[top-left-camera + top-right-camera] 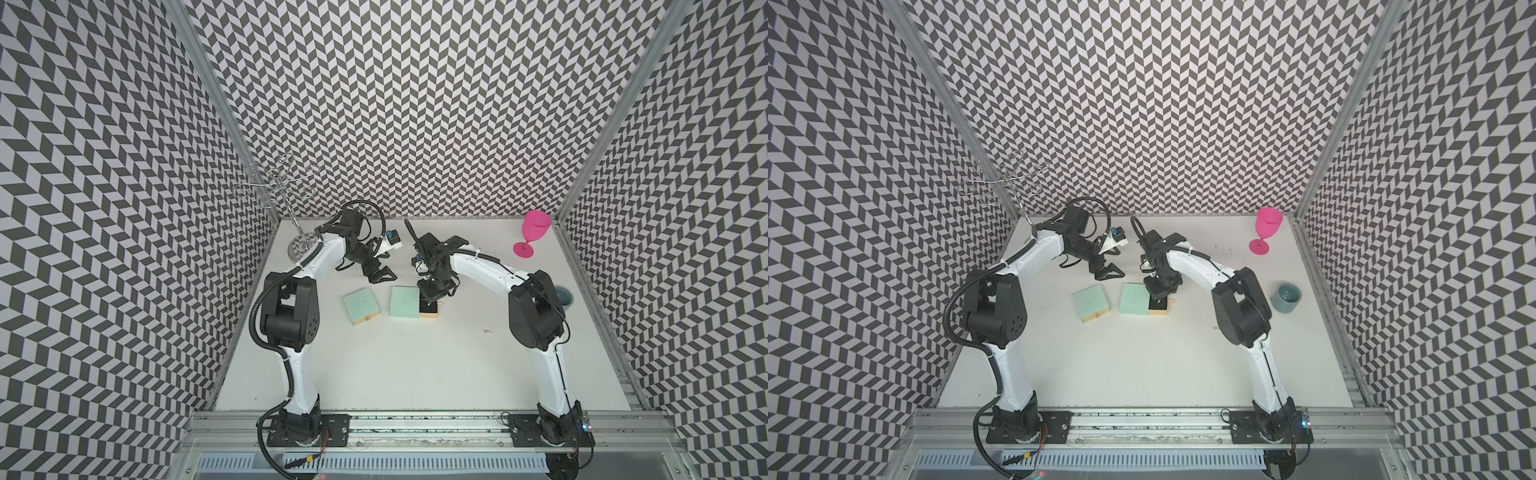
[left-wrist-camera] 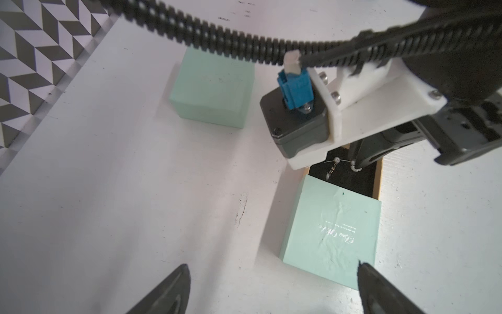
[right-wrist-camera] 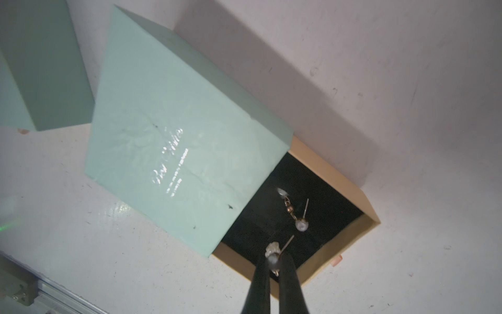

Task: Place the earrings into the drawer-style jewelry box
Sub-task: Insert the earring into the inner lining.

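**Right claw over the open drawer, earring in its grip**

Here's the jewelry box (image 1: 404, 306), mint sleeve up. Its tan drawer (image 3: 362, 191) is pulled out on the right arm's side, with the black lining on show.

The right gripper (image 3: 274, 261) is poised over that drawer with its jaws pinched tight on a pearl earring (image 3: 272, 252). The pearl sits between the tips, and a sparkly cluster and the post poke out past them. It hangs just inside the drawer's outer wall. Whether it touches the lining, I cannot tell.

A second earring (image 3: 296, 212) lies on the lining, deeper in toward the box's sleeve.

The left gripper (image 1: 378, 277) hovers just beyond the box's back edge at the closed end. Its jaws are spread wide and there is nothing between them.

A second mint box (image 1: 361, 309), closed, sits just beside the jewelry box on the left arm's side, with a gap between them.

Out on the table (image 1: 395, 374), loose earrings (image 1: 487, 331) glint well apart from the box on the drawer side, too tiny to make out.

A grey cup (image 1: 1286, 297) stands farther out on that same side. A pink goblet (image 1: 532, 235) stands well behind the box on that side too. A wire stand (image 1: 282, 187) rises well behind the box's closed end.
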Robot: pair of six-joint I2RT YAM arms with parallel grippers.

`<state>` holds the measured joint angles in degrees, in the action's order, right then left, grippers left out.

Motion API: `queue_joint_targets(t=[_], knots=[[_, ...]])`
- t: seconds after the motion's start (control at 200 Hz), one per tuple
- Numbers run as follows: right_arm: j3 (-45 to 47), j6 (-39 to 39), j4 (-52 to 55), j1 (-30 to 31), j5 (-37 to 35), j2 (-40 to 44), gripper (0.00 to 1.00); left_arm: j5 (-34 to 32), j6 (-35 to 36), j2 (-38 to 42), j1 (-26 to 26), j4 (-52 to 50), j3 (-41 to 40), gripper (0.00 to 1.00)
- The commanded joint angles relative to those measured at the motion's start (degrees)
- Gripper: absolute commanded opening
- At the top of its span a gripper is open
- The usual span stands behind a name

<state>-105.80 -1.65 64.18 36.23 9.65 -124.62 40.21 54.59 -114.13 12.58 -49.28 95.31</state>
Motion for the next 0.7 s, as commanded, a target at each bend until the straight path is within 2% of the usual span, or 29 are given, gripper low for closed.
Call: queue_joint_targets(t=[0.0, 0.696], knots=[[0.04, 1.08, -0.95, 0.51, 0.23, -1.0, 0.02, 1.02, 1.46, -0.91, -0.45, -2.01, 2.44, 0.96], [-1.13, 2.09, -2.68, 2.35, -0.79, -4.26, 0.03, 1.01, 2.28, -0.89, -0.96, -2.44, 2.28, 0.96]])
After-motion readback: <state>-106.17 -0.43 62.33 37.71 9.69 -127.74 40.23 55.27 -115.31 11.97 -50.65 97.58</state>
